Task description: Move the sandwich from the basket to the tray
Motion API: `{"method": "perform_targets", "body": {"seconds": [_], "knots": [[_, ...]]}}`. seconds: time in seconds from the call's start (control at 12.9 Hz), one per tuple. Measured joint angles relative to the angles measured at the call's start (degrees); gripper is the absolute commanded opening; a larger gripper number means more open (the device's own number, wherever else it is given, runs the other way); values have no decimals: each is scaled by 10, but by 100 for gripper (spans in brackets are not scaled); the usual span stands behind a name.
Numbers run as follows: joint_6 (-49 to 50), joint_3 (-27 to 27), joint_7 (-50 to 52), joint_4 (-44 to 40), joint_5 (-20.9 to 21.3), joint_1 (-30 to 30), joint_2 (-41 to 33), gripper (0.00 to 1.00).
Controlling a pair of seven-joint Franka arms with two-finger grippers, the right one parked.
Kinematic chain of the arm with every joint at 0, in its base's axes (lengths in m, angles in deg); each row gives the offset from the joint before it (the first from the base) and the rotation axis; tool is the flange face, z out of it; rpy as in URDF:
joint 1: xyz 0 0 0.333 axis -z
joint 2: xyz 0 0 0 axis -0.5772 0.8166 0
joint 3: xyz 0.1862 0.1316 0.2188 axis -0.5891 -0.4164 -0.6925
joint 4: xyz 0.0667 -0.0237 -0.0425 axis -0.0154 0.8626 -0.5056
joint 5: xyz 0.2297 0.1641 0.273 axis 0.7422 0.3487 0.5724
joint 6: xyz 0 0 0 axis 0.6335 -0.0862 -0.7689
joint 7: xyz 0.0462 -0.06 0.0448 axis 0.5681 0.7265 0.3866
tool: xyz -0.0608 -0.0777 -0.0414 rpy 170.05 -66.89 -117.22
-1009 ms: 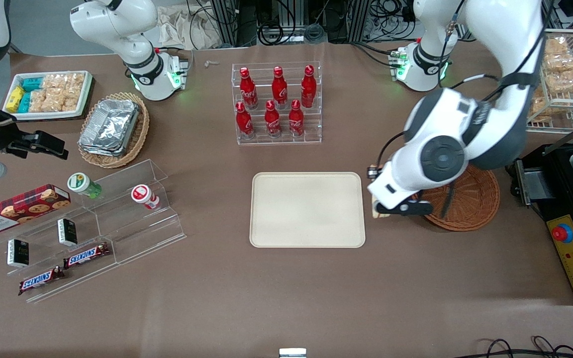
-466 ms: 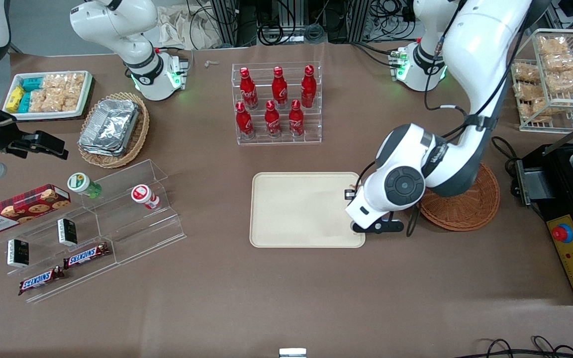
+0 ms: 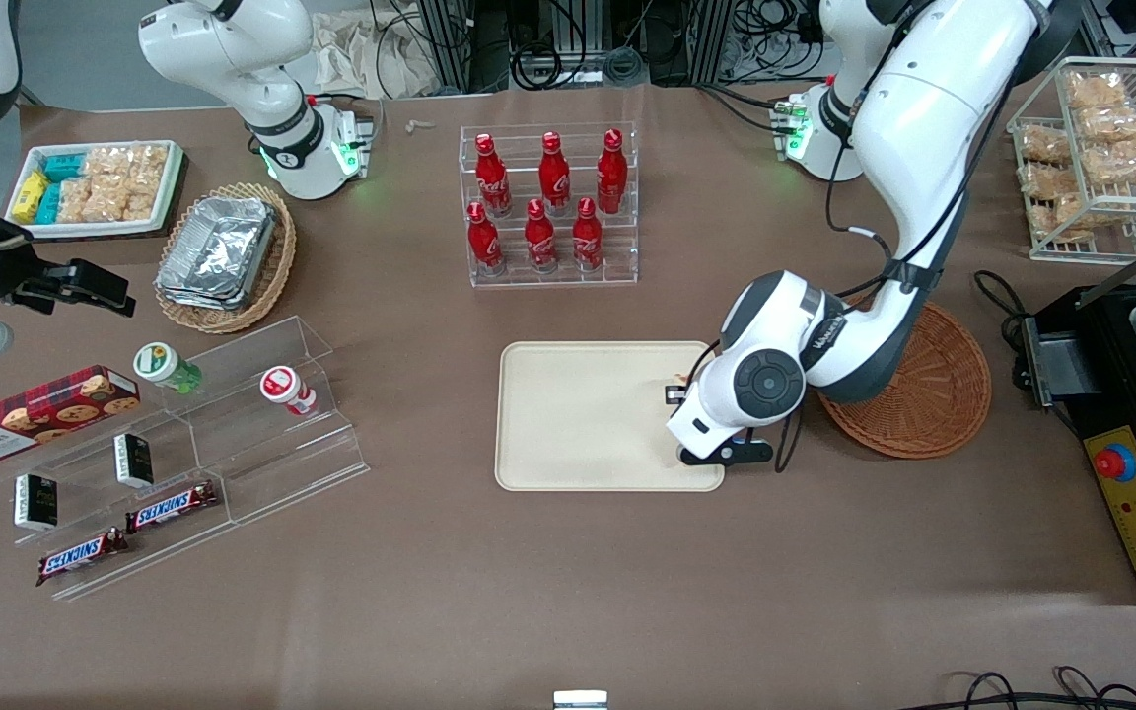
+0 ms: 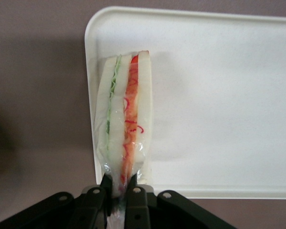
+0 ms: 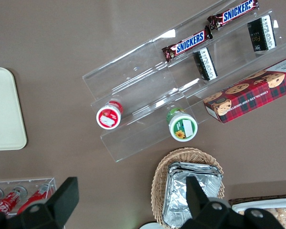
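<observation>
In the front view, right of the frame's centre, the left arm bends down over the table and its gripper (image 3: 704, 456) sits low at the lower right corner of the cream tray (image 3: 588, 414), its body covering whatever it carries, so the sandwich cannot be made out from here. The reddish-brown wicker basket (image 3: 928, 394) lies just right of the tray, partly under the arm's elbow, and the part of it that shows holds nothing. Higher up, at the frame's centre, a clear rack of red bottles (image 3: 548, 202) stands farther from the camera than the tray; at the left sit a tan basket of foil trays (image 3: 223, 254) and a stepped clear display (image 3: 183, 463) with snack bars. In the left wrist view the gripper (image 4: 118, 194) has its black fingers (image 4: 134, 205) nearly closed, pinching one end of the wrapped sandwich (image 4: 124, 129). The wedge hangs edge-on to the camera, white bread with a green layer and a red-orange layer, over a rounded corner of the tray (image 4: 219, 95), one side just inside the rim; whether it touches the tray cannot be told. In the right wrist view a corner of the tray (image 5: 5, 112) shows at the left edge, well apart from the clear display (image 5: 181, 86) and the foil trays (image 5: 193, 191).
</observation>
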Motion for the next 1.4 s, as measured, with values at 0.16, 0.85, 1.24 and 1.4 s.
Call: {"method": "perform_targets", "body": {"seconds": [0.16,0.85,1.24,1.4], "knots": [[-2,0,0,1,8,3,7,85],[96,-16,7,-36,48,-8,-53,100],[256,-23,10,-90,49,-100,-109,100],[268,-23,-35,-104,49,-133,-122,100]]}}
